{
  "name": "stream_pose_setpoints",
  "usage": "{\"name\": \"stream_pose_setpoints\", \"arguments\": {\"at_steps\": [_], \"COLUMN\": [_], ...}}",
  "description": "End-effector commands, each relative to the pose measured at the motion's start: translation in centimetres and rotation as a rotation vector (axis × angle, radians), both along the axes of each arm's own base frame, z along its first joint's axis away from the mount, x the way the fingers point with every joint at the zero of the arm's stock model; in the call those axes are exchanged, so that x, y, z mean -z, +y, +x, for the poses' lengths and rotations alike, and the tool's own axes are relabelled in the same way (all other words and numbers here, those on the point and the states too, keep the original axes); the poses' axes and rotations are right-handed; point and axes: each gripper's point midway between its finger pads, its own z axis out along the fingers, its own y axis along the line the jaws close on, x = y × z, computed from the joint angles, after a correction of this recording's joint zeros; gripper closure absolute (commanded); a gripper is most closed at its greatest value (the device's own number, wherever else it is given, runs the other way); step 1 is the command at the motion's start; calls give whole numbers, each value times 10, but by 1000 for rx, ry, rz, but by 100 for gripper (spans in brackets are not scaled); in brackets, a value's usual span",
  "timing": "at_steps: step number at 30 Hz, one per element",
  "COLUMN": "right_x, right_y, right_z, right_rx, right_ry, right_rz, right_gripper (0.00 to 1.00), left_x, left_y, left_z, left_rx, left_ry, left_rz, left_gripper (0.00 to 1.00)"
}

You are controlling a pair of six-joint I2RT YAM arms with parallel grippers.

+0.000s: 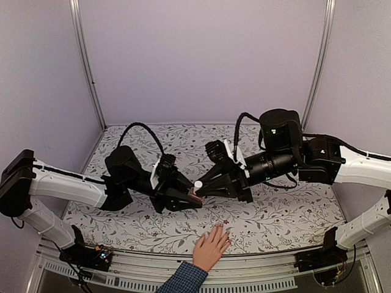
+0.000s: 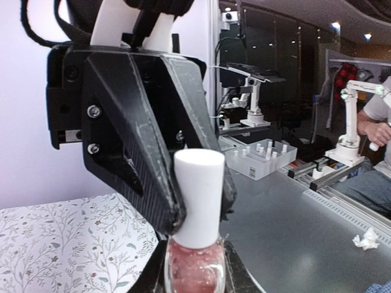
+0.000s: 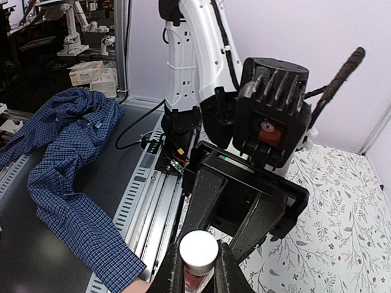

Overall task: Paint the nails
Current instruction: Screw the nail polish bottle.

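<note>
Looked like the uncapping step: left tool (image 1: 190, 199) clamped on the pink bottle (image 1: 195, 195), right tool (image 1: 200, 188) pinched shut on its white cap (image 1: 198, 184). Nails (image 1: 220, 228) sat at 6 o'clock on the worktop (image 1: 287, 213). Next move's probably twisting that cap off.

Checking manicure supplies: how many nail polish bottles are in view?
1. The pink bottle with a white cap is held between the left gripper, on its body, and the right gripper, on its cap; others may be hidden.

Pale lilac walls (image 1: 201, 55) enclose a floral-patterned table (image 1: 287, 213) under even light.
</note>
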Motion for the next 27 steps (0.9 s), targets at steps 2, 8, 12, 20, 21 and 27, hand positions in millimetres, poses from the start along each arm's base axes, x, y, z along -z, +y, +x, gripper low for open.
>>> {"name": "stream_pose_setpoints", "arguments": {"at_steps": [2, 8, 12, 20, 21, 27], "right_x": [45, 52, 57, 59, 61, 68], "right_y": [9, 13, 14, 17, 18, 23], "right_z": [15, 32, 41, 64, 67, 84], "right_rx": [95, 193, 240, 341, 356, 464], "right_ry": [41, 43, 55, 115, 122, 174], "right_rz": [-141, -161, -176, -167, -169, -169], "right_gripper": [99, 98, 99, 100, 100, 99], "left_x": [-39, -45, -48, -48, -47, -39], "left_y": [2, 9, 15, 23, 25, 31], "left_z": [52, 70, 81, 104, 108, 135], "left_rx": [-331, -459, -544, -712, -741, -906], "left_ry": [-5, 1, 3, 6, 11, 44], "left_rz": [-123, -165, -189, -205, -205, -195], "left_gripper": [100, 100, 100, 100, 100, 100]}}
